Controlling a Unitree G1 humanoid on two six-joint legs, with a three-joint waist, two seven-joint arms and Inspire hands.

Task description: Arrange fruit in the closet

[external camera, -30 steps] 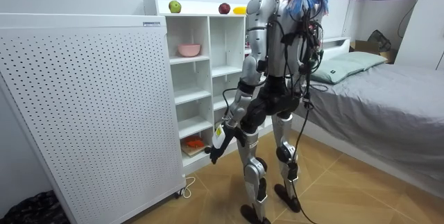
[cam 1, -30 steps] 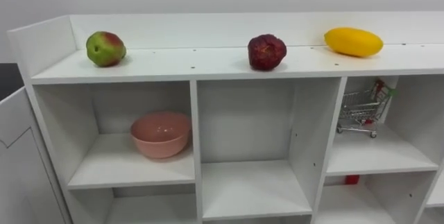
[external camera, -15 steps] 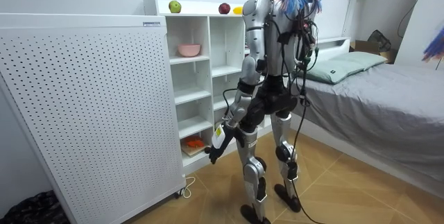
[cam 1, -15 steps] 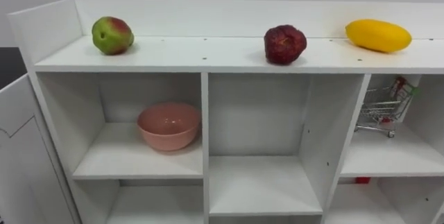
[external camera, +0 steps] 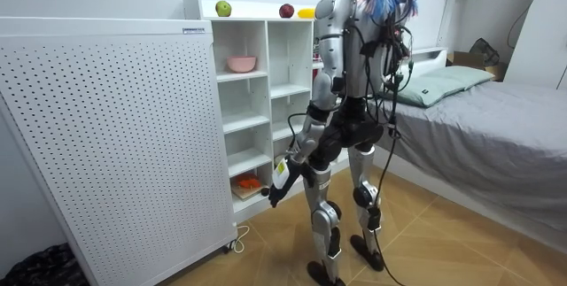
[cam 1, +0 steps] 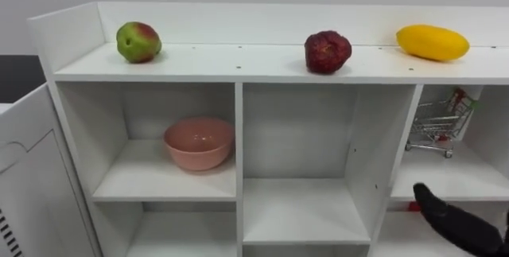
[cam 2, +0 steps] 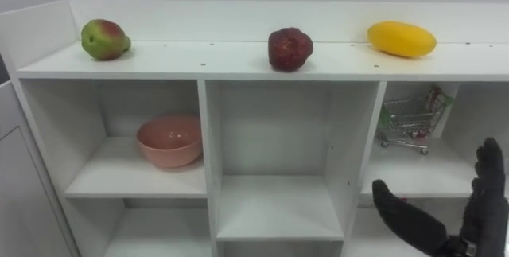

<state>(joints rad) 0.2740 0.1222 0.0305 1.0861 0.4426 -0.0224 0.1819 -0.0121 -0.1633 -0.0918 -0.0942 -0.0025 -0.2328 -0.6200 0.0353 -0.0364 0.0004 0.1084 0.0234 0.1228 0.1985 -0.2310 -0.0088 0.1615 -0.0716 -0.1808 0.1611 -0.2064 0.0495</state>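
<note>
The black right hand (cam 2: 409, 221) is cut off by the lower right corner of both eye views: a thumb and straight fingers (cam 2: 487, 179) show, the palm lies past the edge. The white shelf unit (cam 1: 238, 64) runs off the right and bottom edges. In its upper right compartment, a red and green thing (cam 1: 460, 102) is partly covered by the small wire shopping cart (cam 1: 433, 126) and cannot be identified. A red thing (cam 1: 404, 206) under that compartment's board is mostly hidden. In the room view, the left hand (external camera: 270, 194) and an orange thing (external camera: 249, 181) low in the unit are too small to make out.

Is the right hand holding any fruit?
No, the right hand is open and empty, and the green apple, dark red fruit and yellow fruit all lie on top of the closet.
</note>
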